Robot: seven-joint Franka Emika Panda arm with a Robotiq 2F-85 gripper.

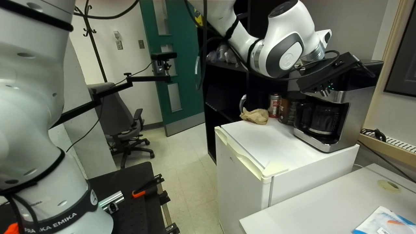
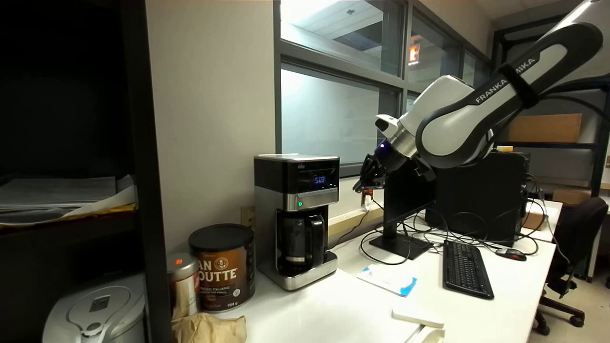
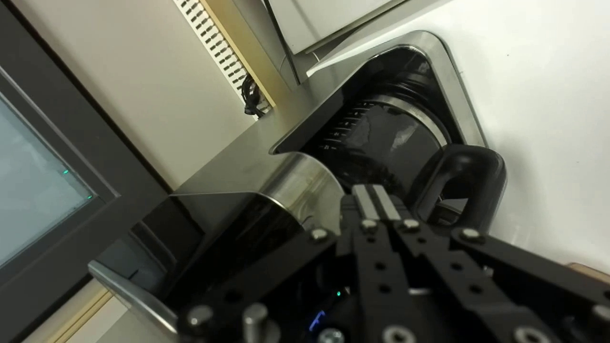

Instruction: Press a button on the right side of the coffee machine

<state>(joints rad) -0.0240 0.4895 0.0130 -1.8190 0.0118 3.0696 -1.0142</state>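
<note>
The coffee machine stands upright in both exterior views, boxy and black with silver-grey parts (image 1: 359, 113) (image 2: 271, 176). It fills the middle of the wrist view (image 3: 228, 162). Its dark glass carafe (image 2: 291, 238) sits inside, handle outward. The front panel has a lit blue display (image 2: 319, 180), a silver button strip (image 2: 317, 197) and a green light (image 2: 300, 203). My gripper (image 2: 358, 186) is in front of the panel, apart from it in an exterior view. Its fingertips are together with nothing between them in the wrist view (image 3: 375, 202). The gripper partly hides the panel in the wrist view.
The machine stands on a white mini-fridge (image 1: 256, 139). Beside it are a brown coffee can (image 2: 221, 276), a smaller can (image 1: 274, 105) and crumpled brown paper (image 1: 255, 116). A white desk (image 1: 308, 211) adjoins, with a monitor (image 2: 410, 195) and keyboard (image 2: 466, 269). A wall and window lie behind.
</note>
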